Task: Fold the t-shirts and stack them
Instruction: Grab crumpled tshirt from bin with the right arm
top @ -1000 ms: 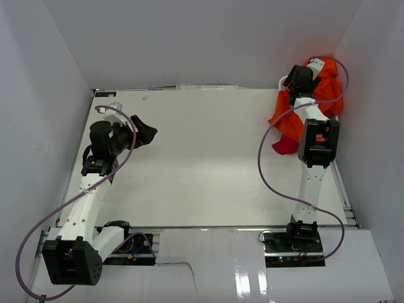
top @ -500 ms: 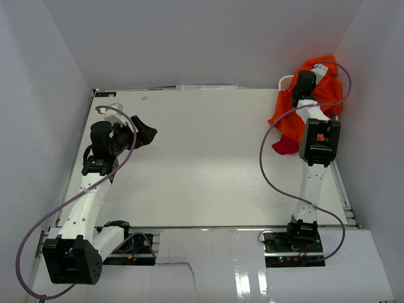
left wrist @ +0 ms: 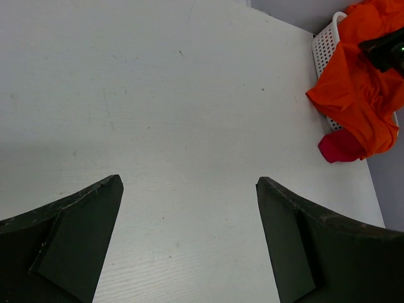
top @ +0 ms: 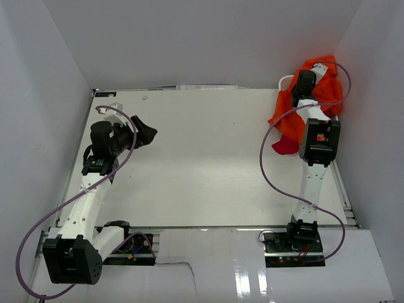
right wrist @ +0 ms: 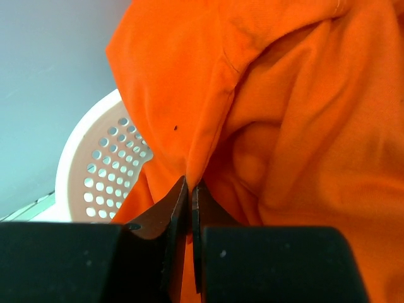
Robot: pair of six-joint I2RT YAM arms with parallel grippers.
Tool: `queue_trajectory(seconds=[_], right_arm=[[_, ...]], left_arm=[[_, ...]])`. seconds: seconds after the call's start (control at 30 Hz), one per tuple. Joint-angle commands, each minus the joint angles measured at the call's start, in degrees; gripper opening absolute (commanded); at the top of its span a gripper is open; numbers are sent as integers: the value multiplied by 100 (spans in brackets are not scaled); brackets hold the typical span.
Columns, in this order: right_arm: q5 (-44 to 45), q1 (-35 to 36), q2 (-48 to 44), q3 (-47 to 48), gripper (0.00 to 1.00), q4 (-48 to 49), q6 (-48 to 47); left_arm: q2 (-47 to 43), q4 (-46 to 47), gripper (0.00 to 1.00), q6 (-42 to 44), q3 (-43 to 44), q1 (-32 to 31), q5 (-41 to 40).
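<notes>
Item one: we log the right end effector (right wrist: 189,184) at the far right corner, its fingers pinched nearly together on a fold of the orange t-shirt (right wrist: 284,126). The shirt is heaped over the white lattice basket (right wrist: 95,164) and hangs down the basket's near-left side. Item two: a crimson t-shirt (top: 284,146) pokes out just beneath the orange one's near edge. Item three: we log the left end effector (left wrist: 188,182) spread wide, holding nothing, above the left side of the worktop (top: 208,158).
</notes>
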Motion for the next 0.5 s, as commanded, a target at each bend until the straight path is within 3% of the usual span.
queue_trajectory(seconds=[0.0, 0.3, 0.47], right_arm=[[35, 53, -328, 123, 8, 87, -164], [97, 413, -1865, -1538, 8, 666, -525], [430, 1019, -2884, -2513, 8, 965, -1456]], left_arm=[[-17, -2, 98, 75, 21, -11, -21], [-157, 7, 98, 67, 13, -11, -4], [-245, 15, 98, 49, 21, -11, 40]])
